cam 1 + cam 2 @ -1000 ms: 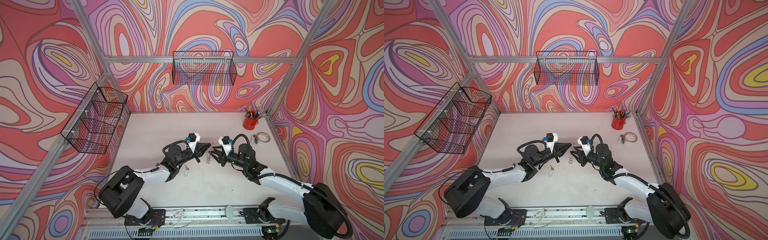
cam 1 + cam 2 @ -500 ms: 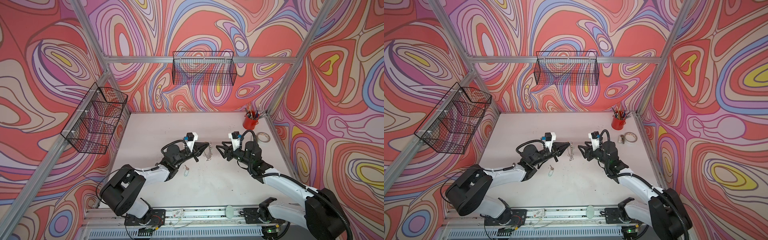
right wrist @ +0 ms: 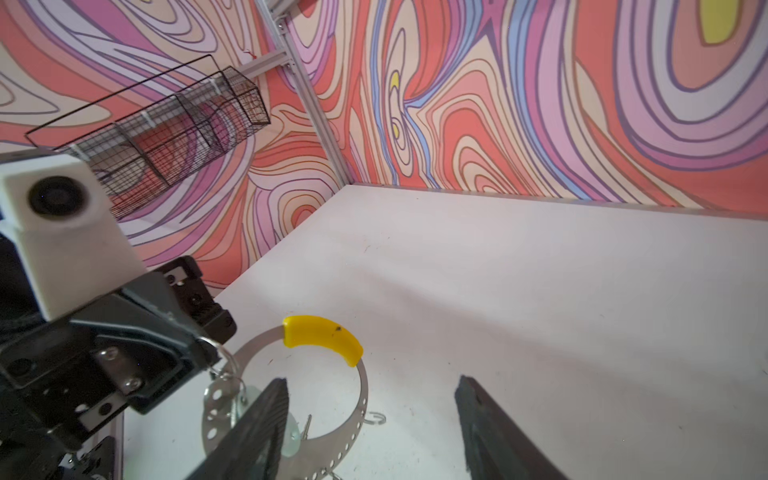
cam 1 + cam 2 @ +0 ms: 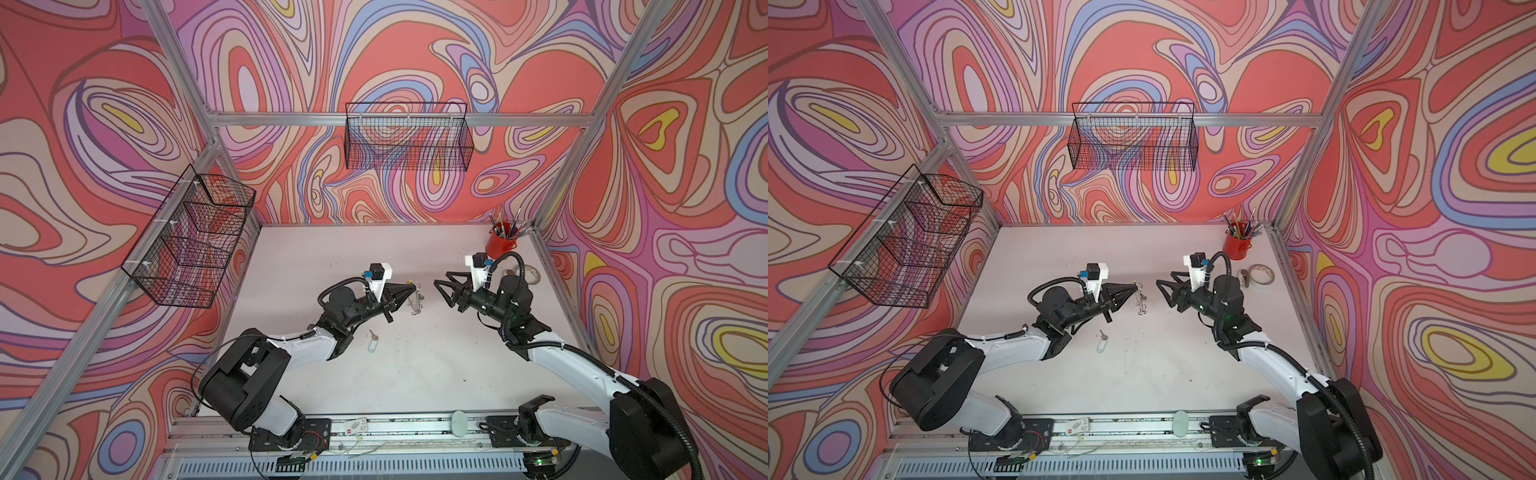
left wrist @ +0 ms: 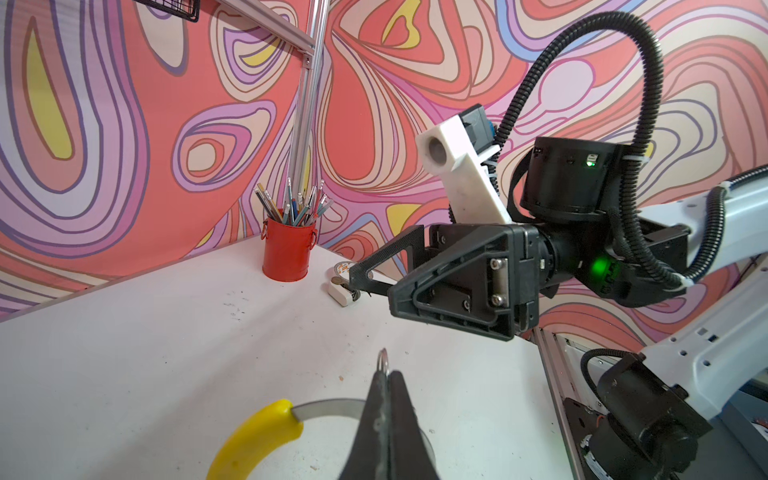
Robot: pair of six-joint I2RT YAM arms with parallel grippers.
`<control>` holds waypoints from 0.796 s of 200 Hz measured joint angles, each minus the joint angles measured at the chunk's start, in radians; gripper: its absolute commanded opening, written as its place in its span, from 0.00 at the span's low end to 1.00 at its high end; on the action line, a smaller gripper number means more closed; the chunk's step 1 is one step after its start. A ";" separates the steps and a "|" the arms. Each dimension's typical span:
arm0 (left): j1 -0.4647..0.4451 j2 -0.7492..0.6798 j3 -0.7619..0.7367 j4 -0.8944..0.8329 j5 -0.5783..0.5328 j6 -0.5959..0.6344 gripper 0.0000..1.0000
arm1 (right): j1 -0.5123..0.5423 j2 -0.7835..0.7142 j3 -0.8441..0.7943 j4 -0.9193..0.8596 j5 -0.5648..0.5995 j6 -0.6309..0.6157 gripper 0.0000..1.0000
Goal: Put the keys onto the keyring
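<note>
Above tabletop: left end effector clamped on a wire loop of keyring. Ring hangs upright, flat face toward right end effector, yellow sleeve uppermost. Right end effector spread apart, empty, near ring. One key lies flat, long axis front-to-rear, blade rearward.

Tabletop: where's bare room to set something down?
Free white tabletop: back left, beyond the left arm; front middle, nearer than the silver tagged key. Crowded: centre, grey metal keyring; back right, red pencil cup, whitish tape roll.
</note>
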 measured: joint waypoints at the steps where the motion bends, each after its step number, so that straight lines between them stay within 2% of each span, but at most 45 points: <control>1: 0.000 0.000 0.000 0.000 0.003 0.000 0.00 | 0.000 0.003 0.002 0.002 -0.006 0.002 0.62; 64: 0.007 0.000 0.003 0.002 0.078 -0.029 0.00 | 0.025 0.076 0.016 0.055 -0.197 0.037 0.48; 118: 0.009 0.024 0.014 0.016 0.107 -0.045 0.00 | 0.040 0.108 0.017 0.085 -0.274 0.051 0.33; 159: 0.010 0.033 0.016 0.016 0.113 -0.045 0.00 | 0.041 0.110 0.017 0.105 -0.297 0.064 0.30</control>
